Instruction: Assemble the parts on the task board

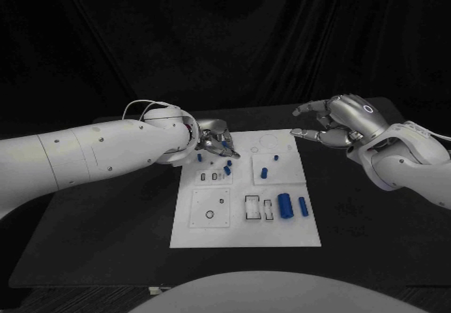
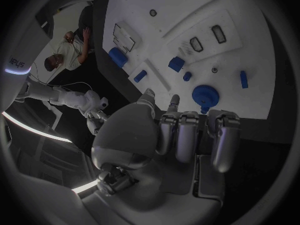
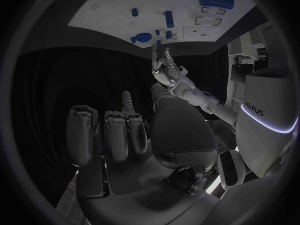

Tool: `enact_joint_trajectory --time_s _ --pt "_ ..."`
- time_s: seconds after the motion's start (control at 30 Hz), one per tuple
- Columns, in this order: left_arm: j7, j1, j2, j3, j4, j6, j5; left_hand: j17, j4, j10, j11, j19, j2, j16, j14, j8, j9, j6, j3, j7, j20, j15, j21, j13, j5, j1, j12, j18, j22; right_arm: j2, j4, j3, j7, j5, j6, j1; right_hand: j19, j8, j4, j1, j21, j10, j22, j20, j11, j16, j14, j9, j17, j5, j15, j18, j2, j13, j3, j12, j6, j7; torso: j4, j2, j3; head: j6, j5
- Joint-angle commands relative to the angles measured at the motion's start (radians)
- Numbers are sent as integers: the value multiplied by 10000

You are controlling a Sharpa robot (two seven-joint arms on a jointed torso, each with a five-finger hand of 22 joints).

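The white task board lies in the middle of the black table. Several small blue parts sit on it: two cylinders lying side by side near the right edge, a short peg and smaller pieces near the left. My left hand hovers over the board's far left corner, its fingers curled in with nothing in them. A blue gear lies on the board just beyond the fingertips. My right hand is raised over the far right corner, fingers bent and apart, holding nothing.
The board carries raised white panels with dark rectangular slots and a small ring. Bare black table runs along both sides of the board and in front of it.
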Motion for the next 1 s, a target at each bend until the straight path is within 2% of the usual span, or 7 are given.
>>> enact_joint_trajectory --time_s 0.03,0.2,0.23,0.33,0.43,0.7,1.0 --pt "119 23 39 10 -30 118 -60 2630 250 1043 -52 1051 -11 26 1048 522 289 1203 -109 -188 113 21 29 2629 -80 -332 34 -59 2630 6 -37 7 -226 27 159 -46 478 29 -6 100 -19 1065 2234 76 57 25 1030 -14 2635 38 82 -10 31 2629 54 25 89 10 -11 -90 11 -2 -23" --pt "-263 22 51 10 -16 -49 -61 2630 386 1043 -429 1051 -134 26 1048 1290 1186 2013 -251 -594 -174 -316 29 2629 -111 -490 34 -59 2630 11 -96 7 -269 36 257 -89 479 40 -5 124 -17 1065 2235 78 59 25 1030 -22 2635 81 85 -11 62 2629 55 25 117 11 -27 -82 20 -2 23" --pt "-364 21 53 10 -10 -94 -61 2630 413 1043 -487 1051 -98 26 1048 1639 1728 1790 -251 -677 -256 -440 29 2629 -88 -514 34 -59 2630 12 -109 7 -278 37 276 -98 479 40 -5 124 -17 1065 2235 78 59 25 1030 -22 2635 81 85 -11 62 2629 55 25 117 11 -34 -82 25 -2 38" --pt "-642 20 48 10 12 -157 -61 2630 519 1043 -679 1051 -121 26 1048 3444 4496 843 -326 -840 -455 -584 29 2629 -102 -615 34 -59 2630 19 -141 7 -300 38 318 -119 469 49 10 119 -36 1065 2228 79 61 25 1030 -26 2635 105 86 -6 87 2629 50 25 141 11 -53 -89 12 -2 64" --pt "-1031 20 36 10 29 -51 -61 2630 662 1043 -751 1051 -89 26 1048 3763 5171 806 -363 -920 -511 -633 29 2629 -109 -735 34 -59 2630 27 -170 7 -328 39 379 -134 463 62 25 111 -47 1065 2224 81 62 25 1030 -31 2635 132 87 -3 116 2629 42 25 172 10 -44 -134 -24 -2 63" --pt "-1859 10 28 9 -4 465 -61 2630 717 1043 -810 1051 -19 26 1048 3826 5503 951 -363 -994 -556 -682 29 2629 -56 -823 34 -59 2630 50 -215 7 -395 71 519 -160 441 75 41 97 -93 1065 2209 83 61 25 1030 -40 2635 175 88 9 159 2629 33 25 207 8 -13 -198 -65 -2 59" --pt "-2429 -82 77 8 -73 1001 -61 2630 675 1043 -715 1051 67 26 1048 1714 4461 1559 -220 -847 -530 -630 29 2629 231 -826 34 -59 2630 43 -180 7 -433 98 600 -173 420 84 43 97 -135 1065 2194 85 61 25 1030 -57 2635 253 88 20 215 2629 22 25 242 5 -26 -247 -80 -2 81"
